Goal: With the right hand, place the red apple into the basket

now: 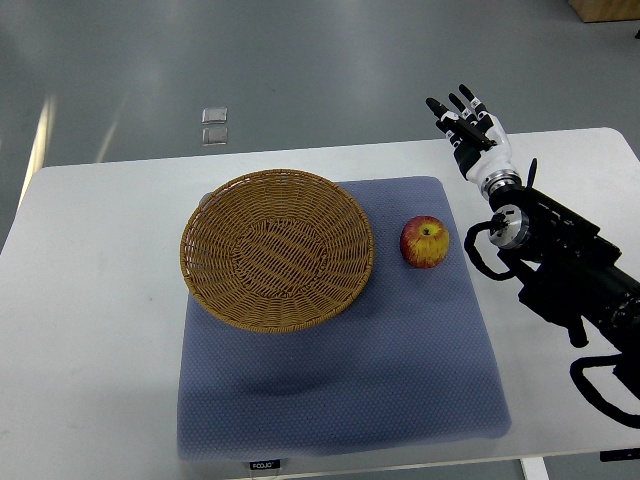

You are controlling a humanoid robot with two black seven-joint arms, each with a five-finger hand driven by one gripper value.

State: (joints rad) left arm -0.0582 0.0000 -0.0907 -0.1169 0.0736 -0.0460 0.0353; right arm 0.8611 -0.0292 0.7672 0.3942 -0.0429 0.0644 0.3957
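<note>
— Where's the red apple [425,242]?
— Centre-right of the frame, on the blue mat [400,380], just beside the empty wicker basket [277,249].
— And the right hand [472,130]?
— Upper right, over the white table [90,300], fingers spread, holding nothing, well apart from the apple.

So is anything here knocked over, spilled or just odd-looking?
Nothing stands out. The wicker basket sits upright and empty on the blue mat, the red apple rests whole beside it, apart from it, and the right hand is open, away from both.
</note>
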